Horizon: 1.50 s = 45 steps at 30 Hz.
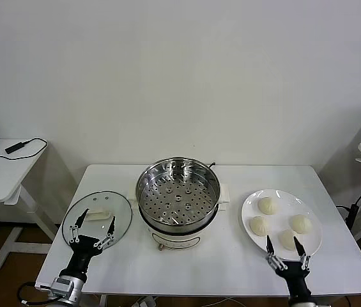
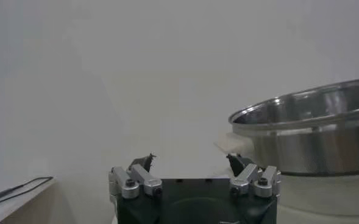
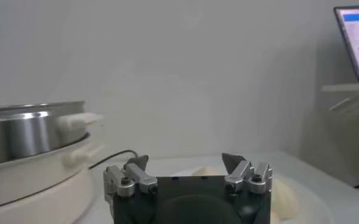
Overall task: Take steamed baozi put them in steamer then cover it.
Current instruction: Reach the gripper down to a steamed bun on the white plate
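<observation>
White table (image 1: 231, 256): both end effectors spread (empty), left (image 1: 93, 225), right (image 1: 284, 246).

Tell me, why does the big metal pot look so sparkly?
Head view: room light glints off the steamer rim and holed tray. Left wrist view: bright streaks run along its steel wall. Right wrist view: the baozi behind the tool look soft and blurry.
</observation>
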Each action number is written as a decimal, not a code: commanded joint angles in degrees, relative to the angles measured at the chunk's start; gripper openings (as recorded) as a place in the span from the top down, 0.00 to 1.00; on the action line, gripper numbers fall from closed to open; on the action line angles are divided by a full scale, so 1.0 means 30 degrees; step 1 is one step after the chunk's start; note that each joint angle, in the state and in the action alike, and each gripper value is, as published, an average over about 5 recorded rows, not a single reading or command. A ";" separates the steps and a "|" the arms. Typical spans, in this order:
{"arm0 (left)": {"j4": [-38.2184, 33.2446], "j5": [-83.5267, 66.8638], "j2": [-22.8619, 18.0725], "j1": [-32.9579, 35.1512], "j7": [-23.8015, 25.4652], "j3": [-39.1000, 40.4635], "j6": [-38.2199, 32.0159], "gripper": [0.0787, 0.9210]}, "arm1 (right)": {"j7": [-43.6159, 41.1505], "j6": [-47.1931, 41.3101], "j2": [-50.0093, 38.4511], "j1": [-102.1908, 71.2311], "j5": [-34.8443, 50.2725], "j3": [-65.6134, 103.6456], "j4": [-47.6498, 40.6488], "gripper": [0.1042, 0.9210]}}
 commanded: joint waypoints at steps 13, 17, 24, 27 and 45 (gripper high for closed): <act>-0.0618 -0.0170 0.0025 -0.0127 -0.0006 -0.0052 0.0537 0.12 | -0.1706 -0.5248 -0.5285 1.5238 0.4915 -0.5159 -0.8769 0.12; -0.0678 -0.0158 0.0024 -0.0186 -0.0002 0.0019 0.0580 0.12 | -0.5752 -0.6001 -0.6903 1.8446 0.5570 -0.8012 -1.1696 0.12; -0.0756 -0.0146 -0.0006 -0.0227 0.0097 0.0057 0.0769 0.12 | -1.9869 -0.7177 -0.9348 2.2291 0.0838 -1.2201 -1.4838 0.12; -0.0763 -0.0163 -0.0055 -0.0220 0.0143 0.0047 0.0818 0.12 | -2.3753 -0.6832 -0.9520 2.4500 -0.1134 -1.4160 -1.5686 0.12; -0.1015 -0.0181 -0.0338 -0.0038 0.0116 -0.0192 0.0680 0.12 | -2.9013 -0.6205 -0.6610 3.0586 -1.0660 -2.1629 -1.7422 0.12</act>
